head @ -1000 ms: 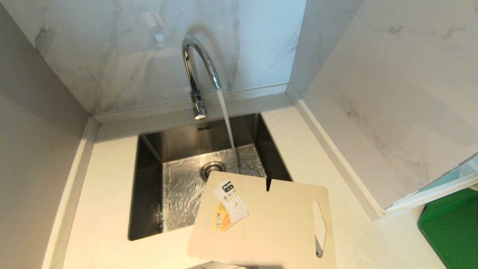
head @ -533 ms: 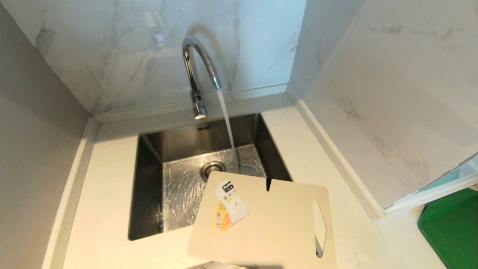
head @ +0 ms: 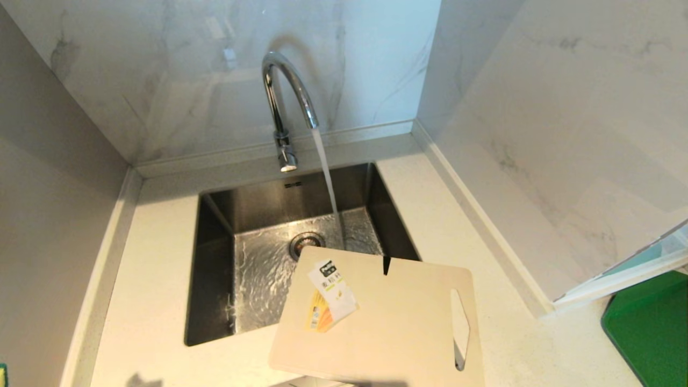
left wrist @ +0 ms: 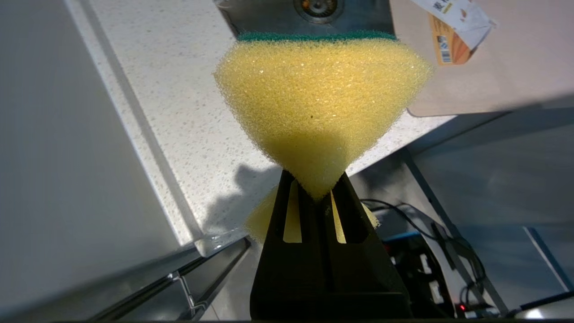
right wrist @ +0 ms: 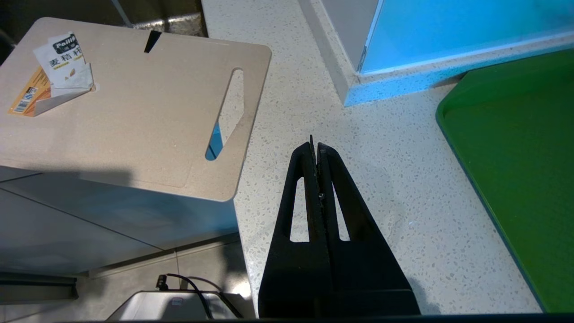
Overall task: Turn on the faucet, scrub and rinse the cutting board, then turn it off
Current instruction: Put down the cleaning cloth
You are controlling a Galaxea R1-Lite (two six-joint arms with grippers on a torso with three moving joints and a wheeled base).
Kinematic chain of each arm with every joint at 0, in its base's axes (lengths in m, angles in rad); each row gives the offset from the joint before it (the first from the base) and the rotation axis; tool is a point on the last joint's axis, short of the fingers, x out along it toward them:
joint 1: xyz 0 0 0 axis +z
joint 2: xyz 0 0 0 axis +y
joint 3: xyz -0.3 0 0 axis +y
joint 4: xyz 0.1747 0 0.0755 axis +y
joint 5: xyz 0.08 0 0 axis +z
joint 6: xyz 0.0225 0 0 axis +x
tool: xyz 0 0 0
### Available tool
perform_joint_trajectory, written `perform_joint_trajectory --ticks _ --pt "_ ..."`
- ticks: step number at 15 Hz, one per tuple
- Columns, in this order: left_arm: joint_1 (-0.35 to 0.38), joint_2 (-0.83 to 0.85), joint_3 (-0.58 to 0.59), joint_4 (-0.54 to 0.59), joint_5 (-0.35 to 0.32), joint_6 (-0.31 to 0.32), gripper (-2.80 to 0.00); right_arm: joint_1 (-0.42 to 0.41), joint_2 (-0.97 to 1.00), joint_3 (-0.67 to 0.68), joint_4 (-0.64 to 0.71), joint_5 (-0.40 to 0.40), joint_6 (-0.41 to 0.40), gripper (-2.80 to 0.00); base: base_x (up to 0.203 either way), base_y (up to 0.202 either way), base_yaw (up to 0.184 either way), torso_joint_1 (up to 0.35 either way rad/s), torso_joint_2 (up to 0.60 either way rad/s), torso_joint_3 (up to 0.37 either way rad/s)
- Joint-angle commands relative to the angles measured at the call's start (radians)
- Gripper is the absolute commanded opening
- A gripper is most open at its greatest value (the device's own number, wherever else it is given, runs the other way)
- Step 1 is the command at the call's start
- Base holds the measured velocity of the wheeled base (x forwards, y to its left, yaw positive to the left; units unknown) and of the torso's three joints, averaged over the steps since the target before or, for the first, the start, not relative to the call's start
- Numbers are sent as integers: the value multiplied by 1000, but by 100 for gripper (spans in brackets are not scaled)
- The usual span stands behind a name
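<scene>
Tightly pinched in the left gripper [left wrist: 314, 190], a yellow sponge [left wrist: 320, 105] hangs over the bench [left wrist: 179, 112] edge. Beyond it the cutting board [head: 387, 322] lies across the sink [head: 215, 258] corner, overhanging the bench front, while the faucet [head: 285, 97] pours water into the basin. Right gripper [right wrist: 316, 148], fingers pressed together and empty, hovers beside the board.

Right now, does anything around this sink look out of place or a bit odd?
Yes. The cutting board lies askew, one corner jutting over the sink and its near edge past the counter. A paper label is on it, and the faucet runs beside it, not onto it.
</scene>
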Motion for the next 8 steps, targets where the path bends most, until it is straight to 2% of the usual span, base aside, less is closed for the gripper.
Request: perform_joint_trajectory --ticks 1,4,8 --pt "0 208 -75 -2 -37 12 -280 0 0 0 0 0 -1 -280 0 0 0 0 0 0" --pt "0 390 -148 -15 -78 20 -280 0 1 0 0 0 -1 -280 0 0 0 0 0 0" --pt "-2 692 -269 -61 -93 44 -280 0 1 0 0 0 -1 -280 0 0 0 0 0 0"
